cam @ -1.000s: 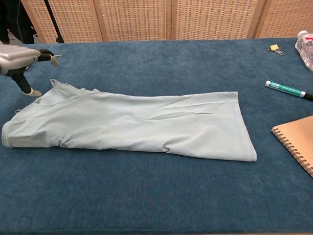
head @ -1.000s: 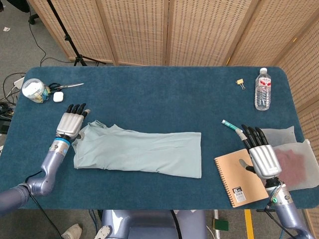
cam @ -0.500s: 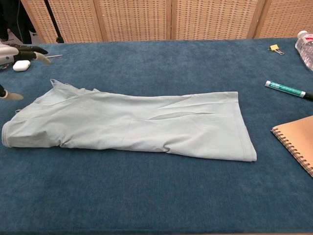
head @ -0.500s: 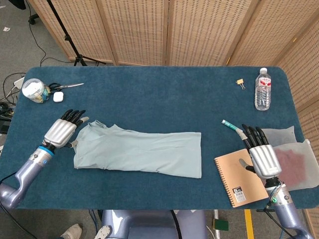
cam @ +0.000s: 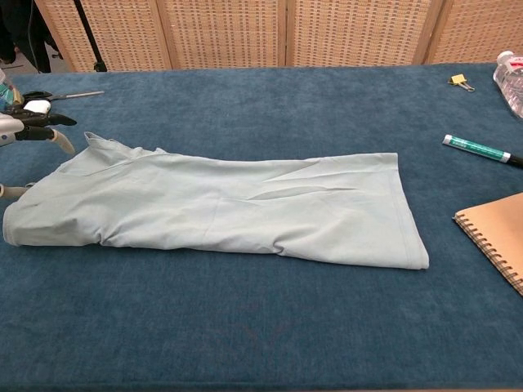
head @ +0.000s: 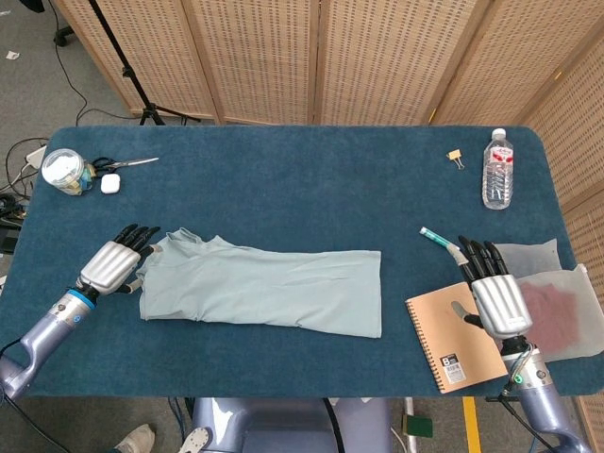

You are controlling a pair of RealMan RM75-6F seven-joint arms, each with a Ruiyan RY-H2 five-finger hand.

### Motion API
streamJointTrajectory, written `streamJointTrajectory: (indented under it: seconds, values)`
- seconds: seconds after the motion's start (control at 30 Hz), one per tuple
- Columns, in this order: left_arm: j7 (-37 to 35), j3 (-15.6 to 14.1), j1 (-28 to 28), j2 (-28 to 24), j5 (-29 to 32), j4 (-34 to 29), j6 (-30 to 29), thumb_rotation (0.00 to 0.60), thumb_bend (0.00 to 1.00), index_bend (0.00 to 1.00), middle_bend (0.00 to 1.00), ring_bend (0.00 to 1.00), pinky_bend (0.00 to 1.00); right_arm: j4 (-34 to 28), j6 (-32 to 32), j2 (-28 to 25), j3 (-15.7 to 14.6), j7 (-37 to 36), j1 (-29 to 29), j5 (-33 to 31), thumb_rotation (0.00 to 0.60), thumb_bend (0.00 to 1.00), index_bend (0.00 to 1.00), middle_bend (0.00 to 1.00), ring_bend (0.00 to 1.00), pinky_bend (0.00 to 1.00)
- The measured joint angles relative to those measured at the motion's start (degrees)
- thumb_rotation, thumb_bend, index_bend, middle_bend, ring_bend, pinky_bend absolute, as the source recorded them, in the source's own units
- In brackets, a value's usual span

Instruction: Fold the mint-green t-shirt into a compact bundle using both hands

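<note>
Mint-green t-shirt (head: 264, 290) lies flat on the counter (head: 302, 179), already folded to a long narrow strip, running 9-to-3 across the lower-left part of the blue cloth. Collar end at 9, hem end at 3. A few shallow creases show mid-strip in the chest view (cam: 221, 208).

Left hand (head: 115, 262) sits at the strip's 9 o'clock end, fingers apart, nothing in it. Pale fingertips (head: 143, 234) are right at the collar edge; contact looks likely, but can't confirm from either view. Chest view catches its fingers and part of its silver back at the frame edge.

Right hand (head: 494, 291) is well apart from the shirt, at its 3 o'clock, palm down over the tan spiral notebook (head: 455, 340), fingers extended and spread, holding nothing.

Around that: green marker (head: 438, 238) just at 11 of the right hand, translucent pouch (head: 557, 304) with something reddish inside at its 3. Water bottle (head: 497, 169) and a binder clip (head: 456, 157) near the counter's far-right corner. Far-left corner: clear jar (head: 64, 171), scissors (head: 130, 163), small white case (head: 110, 184).
</note>
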State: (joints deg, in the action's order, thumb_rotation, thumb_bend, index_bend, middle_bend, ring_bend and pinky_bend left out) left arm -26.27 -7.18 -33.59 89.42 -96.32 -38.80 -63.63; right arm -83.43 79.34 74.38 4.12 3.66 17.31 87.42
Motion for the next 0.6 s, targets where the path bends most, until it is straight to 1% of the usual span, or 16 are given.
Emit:
streamJointTrajectory:
  seconds: [0.13, 0.23, 0.37, 0.6]
  values:
    - [-2.30, -0.53, 0.37, 2.63, -0.61, 4.45, -1.03, 0.600, 0.27, 0.36, 0.00, 0.00, 0.00, 0.07, -0.11, 0.11, 0.21, 0.14, -0.09, -0.26, 0.600, 0.26, 0.00, 0.00, 0.00, 0.00]
    - [-3.60, -0.79, 0.46, 4.00, -0.82, 6.89, -1.22, 0.600, 0.27, 0.37, 0.00, 0.00, 0.00, 0.10, -0.22, 0.18, 0.26, 0.22, -0.13, -0.29, 0.600, 0.26, 0.00, 0.00, 0.00, 0.00]
    - [-4.60, -1.14, 0.44, 5.07, -0.98, 8.85, -0.98, 0.600, 0.27, 0.41, 0.00, 0.00, 0.00, 0.11, -0.32, 0.26, 0.36, 0.31, -0.15, -0.36, 0.600, 0.26, 0.00, 0.00, 0.00, 0.00]
    - [-5.27, -1.20, 0.11, 6.31, -0.73, 11.22, -0.05, 0.600, 0.27, 0.43, 0.00, 0.00, 0.00, 0.01, -0.43, 0.39, 0.60, 0.56, -0.25, -0.62, 0.600, 0.26, 0.00, 0.00, 0.00, 0.00]
